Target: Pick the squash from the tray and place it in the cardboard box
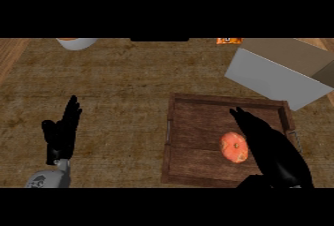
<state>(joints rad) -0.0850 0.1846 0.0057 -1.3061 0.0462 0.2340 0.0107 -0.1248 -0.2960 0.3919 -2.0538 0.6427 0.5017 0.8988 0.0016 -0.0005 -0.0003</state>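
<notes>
An orange squash (pixel 233 147) lies in the wooden tray (pixel 195 132), toward its right half. My right hand (pixel 271 148) stretches over the tray just right of the squash, fingers straight and pointing up-left, open and holding nothing. It touches or nearly touches the squash's right side; I cannot tell which. The cardboard box (pixel 280 70) stands at the upper right, beyond the tray, with a pale side wall facing me and its opening at the top right. My left hand (pixel 62 132) rests open at the left, fingers up, well away from the tray.
A white bowl or cup (pixel 76 43) shows at the top left edge. A small orange packet (pixel 228 41) lies at the top, left of the box. Brown counter spreads between my left hand and the tray.
</notes>
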